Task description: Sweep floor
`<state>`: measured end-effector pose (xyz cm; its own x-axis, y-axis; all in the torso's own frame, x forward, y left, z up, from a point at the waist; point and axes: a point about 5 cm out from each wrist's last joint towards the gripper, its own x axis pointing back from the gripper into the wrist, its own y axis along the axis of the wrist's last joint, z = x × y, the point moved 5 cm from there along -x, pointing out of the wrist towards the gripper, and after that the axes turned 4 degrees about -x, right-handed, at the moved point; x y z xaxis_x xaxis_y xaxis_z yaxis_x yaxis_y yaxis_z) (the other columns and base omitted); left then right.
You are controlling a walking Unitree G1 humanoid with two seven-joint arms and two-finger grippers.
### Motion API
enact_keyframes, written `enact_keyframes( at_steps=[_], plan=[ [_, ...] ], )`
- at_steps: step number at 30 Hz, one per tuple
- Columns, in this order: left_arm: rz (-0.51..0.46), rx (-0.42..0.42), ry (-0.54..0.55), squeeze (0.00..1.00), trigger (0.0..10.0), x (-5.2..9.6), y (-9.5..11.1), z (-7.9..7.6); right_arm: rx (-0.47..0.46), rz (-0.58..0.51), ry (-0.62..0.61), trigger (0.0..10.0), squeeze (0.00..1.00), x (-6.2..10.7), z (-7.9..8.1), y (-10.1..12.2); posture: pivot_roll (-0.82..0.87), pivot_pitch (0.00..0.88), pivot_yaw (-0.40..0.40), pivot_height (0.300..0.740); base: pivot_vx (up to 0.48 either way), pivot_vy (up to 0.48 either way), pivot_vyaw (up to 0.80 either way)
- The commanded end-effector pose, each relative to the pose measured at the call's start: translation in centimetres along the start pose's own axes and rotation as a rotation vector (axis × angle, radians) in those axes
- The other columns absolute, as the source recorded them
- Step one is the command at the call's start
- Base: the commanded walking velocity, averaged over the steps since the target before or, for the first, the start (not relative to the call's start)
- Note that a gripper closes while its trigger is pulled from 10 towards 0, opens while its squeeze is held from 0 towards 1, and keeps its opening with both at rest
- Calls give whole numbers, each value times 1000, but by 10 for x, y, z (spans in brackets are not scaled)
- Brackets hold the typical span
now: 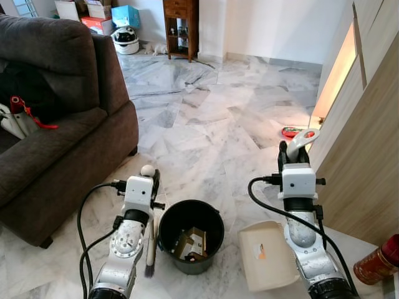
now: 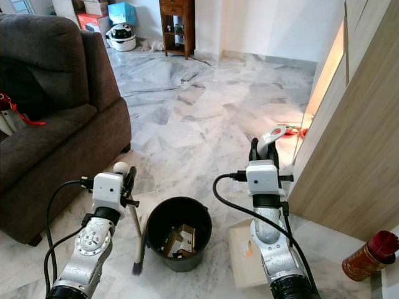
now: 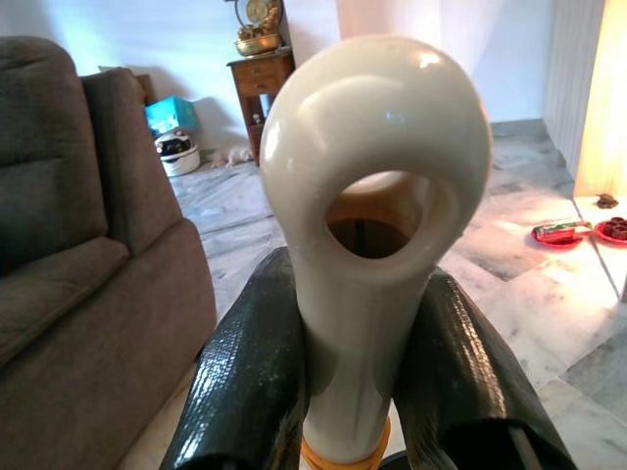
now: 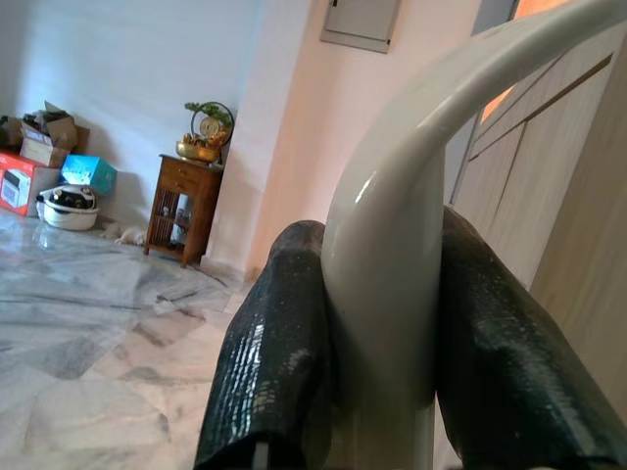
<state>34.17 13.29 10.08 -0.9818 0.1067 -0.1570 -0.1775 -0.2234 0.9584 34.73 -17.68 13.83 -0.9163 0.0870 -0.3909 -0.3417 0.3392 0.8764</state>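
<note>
My left gripper (image 1: 151, 179) is shut on the cream handle of a small brush (image 1: 150, 249), which hangs upright with its dark bristles near the floor, just left of a black bin (image 1: 190, 234). The handle's ring end (image 3: 376, 166) stands between the black fingers (image 3: 245, 382). The bin holds cardboard scraps (image 1: 192, 243). My right gripper (image 1: 293, 157) is shut on the curved cream handle of a dustpan (image 1: 268, 255), whose pan rests low on the marble floor to the right of the bin. That handle (image 4: 392, 235) runs up between the fingers (image 4: 269, 362).
A dark brown sofa (image 1: 56, 124) fills the left. A wooden cabinet wall (image 1: 361, 149) runs along the right, with a red tin (image 1: 377, 261) at its foot. Small red items (image 1: 293, 132) lie on the marble floor by the cabinet. Boxes and a wooden stand (image 1: 181, 28) are far back.
</note>
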Motion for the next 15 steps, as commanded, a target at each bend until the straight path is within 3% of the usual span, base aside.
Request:
enact_keyframes(
  at_steps=[1,11,15],
  plan=[
    [-80,-16,-10,0,10000,-6,18,-1,-4,-57,-8,10000,0,-9,-4,12,33,0,53,740,0,0,0],
    [-89,-7,-19,0,10000,-8,19,-6,1,-56,-4,10000,0,-8,-5,11,27,0,42,740,0,0,0],
    [-90,-5,-18,0,10000,-8,19,-6,3,-60,0,10000,0,-11,-4,12,25,0,39,740,-279,0,0]
  ],
)
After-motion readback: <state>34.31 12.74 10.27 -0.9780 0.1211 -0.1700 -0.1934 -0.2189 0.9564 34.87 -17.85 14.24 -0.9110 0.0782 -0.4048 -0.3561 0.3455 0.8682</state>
